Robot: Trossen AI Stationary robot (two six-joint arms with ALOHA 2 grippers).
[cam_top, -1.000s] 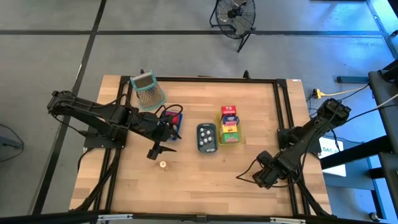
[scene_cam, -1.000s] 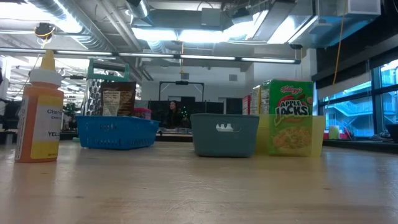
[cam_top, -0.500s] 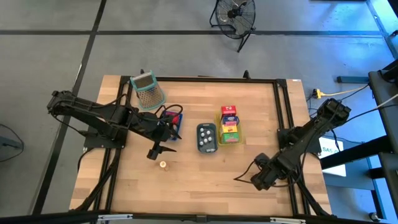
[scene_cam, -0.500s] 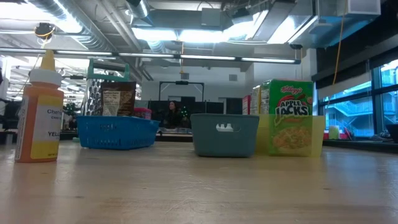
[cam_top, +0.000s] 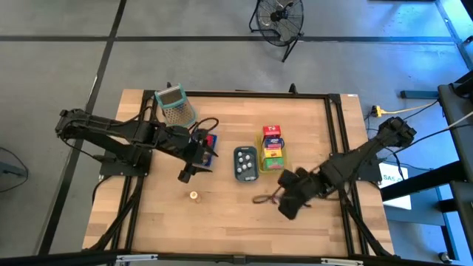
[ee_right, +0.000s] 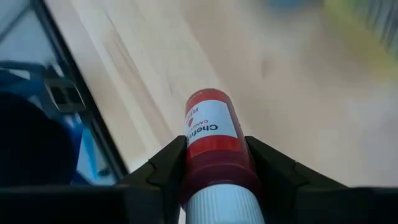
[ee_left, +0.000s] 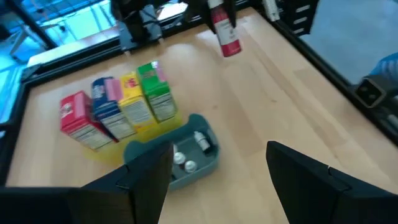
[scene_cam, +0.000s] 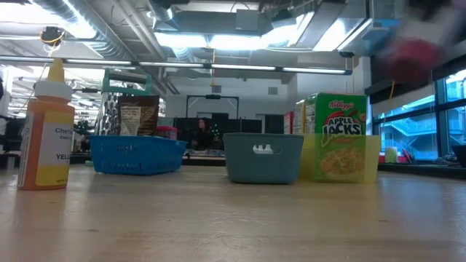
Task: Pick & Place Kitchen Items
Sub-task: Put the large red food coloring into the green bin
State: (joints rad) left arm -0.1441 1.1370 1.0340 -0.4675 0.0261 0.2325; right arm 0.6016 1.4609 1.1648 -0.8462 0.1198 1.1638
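My right gripper (ee_right: 216, 148) is shut on a red bottle with a white label (ee_left: 227, 34) and holds it above the table's near middle (cam_top: 287, 204). The bottle shows as a red blur (scene_cam: 415, 54) in the low view. Several small cartons (cam_top: 273, 147) stand in a row in a yellow tray. White round pieces lie in a grey-blue tray (cam_top: 246, 163). A yellow squeeze bottle (scene_cam: 46, 127) stands upright on the table (cam_top: 194, 196). My left gripper (cam_top: 185, 176) hovers open above the table, left of the grey-blue tray, with nothing between its fingers (ee_left: 146, 180). My right gripper pinches the red bottle's body (ee_right: 199, 163) between its two fingers, near the white end. The fingers come from above, slanting down. The bottle hangs below them, tilted, its red end lowest, clear of the table.
A blue tray (cam_top: 208, 143) with small things sits under my left arm. A green-rimmed mesh grater (cam_top: 176, 108) stands at the far left. Bare wood (cam_top: 236, 222) lies along the near edge. A black frame rail (cam_top: 336, 148) runs down the table's right side.
My right gripper has risen and swung from the near right corner toward the table's middle, its wrist turning as it went. The red bottle has gone with it, and now shows as a blur at the top right of the low view.
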